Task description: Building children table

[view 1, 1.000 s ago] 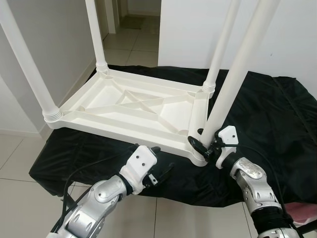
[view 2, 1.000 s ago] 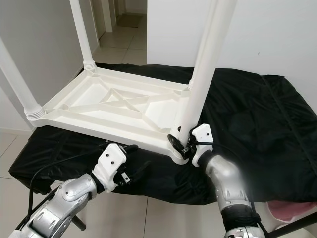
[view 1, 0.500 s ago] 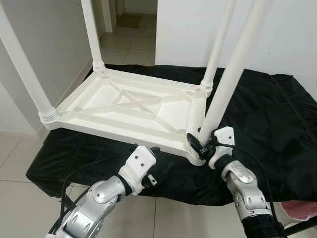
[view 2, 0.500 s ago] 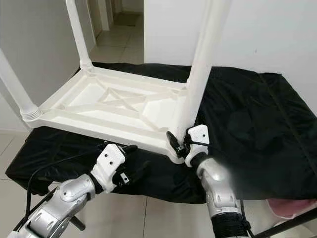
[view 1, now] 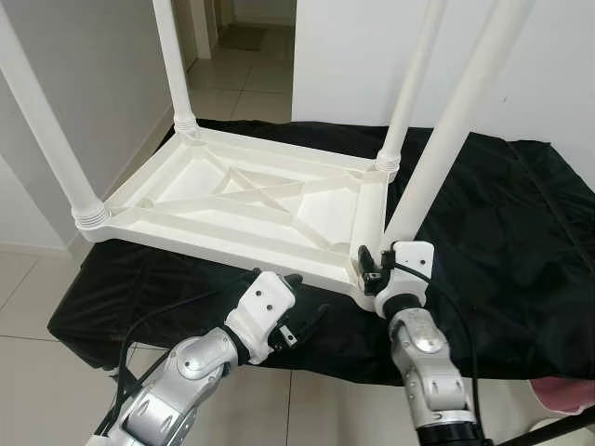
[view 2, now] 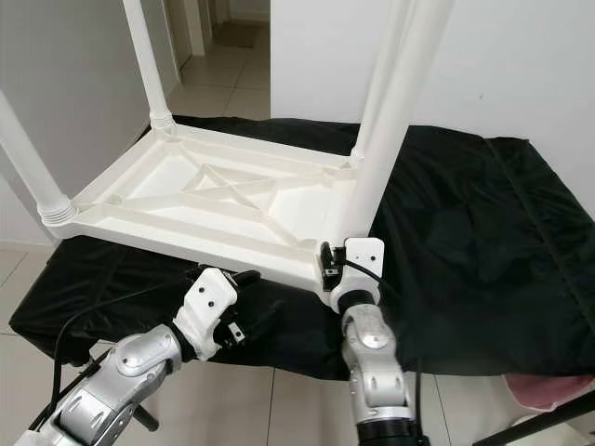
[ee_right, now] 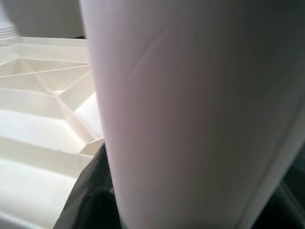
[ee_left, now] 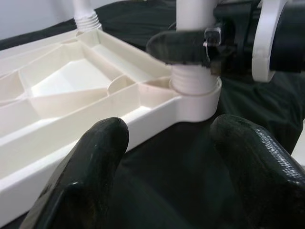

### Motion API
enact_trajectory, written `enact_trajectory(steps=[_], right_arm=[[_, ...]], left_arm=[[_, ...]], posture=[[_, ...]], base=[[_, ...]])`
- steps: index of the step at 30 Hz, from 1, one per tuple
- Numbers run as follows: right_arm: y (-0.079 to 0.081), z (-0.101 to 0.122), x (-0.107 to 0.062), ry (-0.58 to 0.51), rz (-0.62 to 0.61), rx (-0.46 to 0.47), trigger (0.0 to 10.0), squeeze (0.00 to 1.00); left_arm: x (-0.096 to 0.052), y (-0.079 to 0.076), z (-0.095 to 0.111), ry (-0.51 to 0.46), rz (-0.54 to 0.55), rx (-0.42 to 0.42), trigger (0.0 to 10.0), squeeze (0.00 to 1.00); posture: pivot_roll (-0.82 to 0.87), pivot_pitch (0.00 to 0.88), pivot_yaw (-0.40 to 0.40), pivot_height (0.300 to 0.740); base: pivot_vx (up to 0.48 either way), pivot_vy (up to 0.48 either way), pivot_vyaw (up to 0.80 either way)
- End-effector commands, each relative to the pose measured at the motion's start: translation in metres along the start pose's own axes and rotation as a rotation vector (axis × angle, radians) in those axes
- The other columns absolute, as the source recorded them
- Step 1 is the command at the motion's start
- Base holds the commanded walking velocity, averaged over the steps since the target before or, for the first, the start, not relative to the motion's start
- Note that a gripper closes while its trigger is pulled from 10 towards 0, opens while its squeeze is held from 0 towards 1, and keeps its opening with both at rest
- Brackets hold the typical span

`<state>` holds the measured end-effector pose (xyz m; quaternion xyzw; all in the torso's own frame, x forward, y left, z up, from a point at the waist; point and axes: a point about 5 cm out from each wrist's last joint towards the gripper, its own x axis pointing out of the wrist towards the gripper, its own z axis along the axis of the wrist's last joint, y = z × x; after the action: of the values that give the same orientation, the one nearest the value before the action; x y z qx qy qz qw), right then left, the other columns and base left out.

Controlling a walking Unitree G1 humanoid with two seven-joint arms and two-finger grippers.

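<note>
A white plastic children's table (view 1: pixel 251 200) lies upside down on a black cloth, its four legs pointing up. The near right leg (view 1: pixel 437 158) stands in its corner socket (ee_left: pixel 195 98), leaning slightly. My right gripper (view 1: pixel 376 269) is shut on this leg just above the socket; the right wrist view has the leg (ee_right: pixel 190 119) pressed close between the fingers. My left gripper (view 1: pixel 302 311) hovers open over the cloth in front of the table's near rim, left of that corner. Its two fingers (ee_left: pixel 90 162) frame the socket from a short distance.
The black cloth (view 1: pixel 521 232) covers a low surface with bare room on its right side. Beyond it are white walls and a tiled hallway (view 1: pixel 251 74). The three other legs rise at the far left (view 1: pixel 172 56), near left (view 1: pixel 46 130) and far right (view 1: pixel 409 84) corners.
My right wrist has swung around the leg's base, from its right side towards the front, still gripping it. The left gripper has stayed put.
</note>
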<state>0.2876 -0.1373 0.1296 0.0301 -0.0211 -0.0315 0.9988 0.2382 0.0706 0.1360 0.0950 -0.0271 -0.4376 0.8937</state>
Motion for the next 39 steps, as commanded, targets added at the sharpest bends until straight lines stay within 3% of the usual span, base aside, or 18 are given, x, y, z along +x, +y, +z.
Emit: enact_trajectory(steps=[1, 5, 13, 14, 15, 16, 17, 18, 34, 35, 36, 39], right_arm=[[-0.011, -0.013, -0.002, 0.072, -0.095, 0.010, 10.0, 0.00], [-0.004, -0.012, -0.005, 0.081, -0.161, 0.042, 10.0, 0.00], [0.007, -0.012, -0.005, 0.089, -0.117, 0.051, 10.0, 0.00], [0.011, -0.010, -0.003, 0.080, -0.089, 0.030, 10.0, 0.09], [0.011, -0.010, -0.003, 0.080, -0.089, 0.030, 10.0, 0.09], [0.011, -0.009, -0.001, 0.075, -0.081, 0.029, 10.0, 0.22], [0.012, -0.009, 0.000, 0.072, -0.080, 0.029, 10.0, 0.90], [0.010, -0.008, 0.000, 0.071, -0.082, 0.029, 10.0, 1.00], [0.007, -0.007, 0.003, 0.031, 0.044, -0.023, 10.0, 1.00], [0.005, -0.008, 0.003, 0.029, 0.060, -0.022, 10.0, 0.10], [0.004, -0.009, 0.003, 0.026, 0.068, -0.021, 10.0, 0.00], [0.002, -0.010, 0.002, 0.017, 0.073, -0.017, 10.0, 0.00]], left_arm=[[0.000, -0.001, 0.000, -0.004, -0.071, 0.005, 10.0, 0.00], [0.001, 0.002, 0.001, -0.008, -0.068, 0.014, 10.0, 0.00], [0.004, 0.001, 0.002, -0.013, -0.075, 0.018, 10.0, 0.00], [0.005, 0.002, 0.002, -0.015, -0.080, 0.026, 10.0, 0.00], [0.005, 0.002, 0.002, -0.015, -0.080, 0.026, 10.0, 0.00], [0.005, 0.003, 0.003, -0.017, -0.080, 0.029, 10.0, 0.00], [0.005, 0.003, 0.003, -0.019, -0.079, 0.031, 10.0, 0.00], [0.005, 0.004, 0.003, -0.019, -0.074, 0.029, 10.0, 0.00], [0.006, 0.006, 0.003, -0.031, -0.055, 0.019, 10.0, 0.00], [0.009, 0.006, 0.005, -0.040, -0.051, 0.018, 10.0, 0.00], [0.011, 0.007, 0.005, -0.046, -0.048, 0.018, 10.0, 0.00], [0.014, 0.007, 0.006, -0.057, -0.043, 0.015, 10.0, 0.00]], posture=[[-0.01, 0.001, -0.003, 0.740], [-0.01, 0.000, -0.005, 0.740], [-0.02, 0.000, -0.008, 0.740], [-0.01, 0.000, -0.012, 0.740], [-0.01, 0.000, -0.012, 0.740], [-0.01, 0.000, -0.012, 0.740], [-0.01, 0.000, -0.012, 0.740], [-0.01, 0.000, -0.015, 0.740], [-0.01, 0.000, -0.024, 0.740], [-0.02, 0.000, -0.027, 0.740], [-0.02, 0.000, -0.025, 0.740], [-0.03, 0.000, -0.022, 0.740]], base=[[0.000, 0.000, 0.00], [0.000, 0.000, 0.00], [0.000, 0.000, 0.00], [0.000, 0.000, 0.00], [0.000, 0.000, 0.00], [0.000, 0.000, 0.00], [0.000, 0.000, 0.00], [0.000, 0.000, 0.00], [0.000, 0.000, 0.00], [0.000, 0.000, 0.00], [0.000, 0.000, 0.00], [0.000, 0.000, 0.00]])
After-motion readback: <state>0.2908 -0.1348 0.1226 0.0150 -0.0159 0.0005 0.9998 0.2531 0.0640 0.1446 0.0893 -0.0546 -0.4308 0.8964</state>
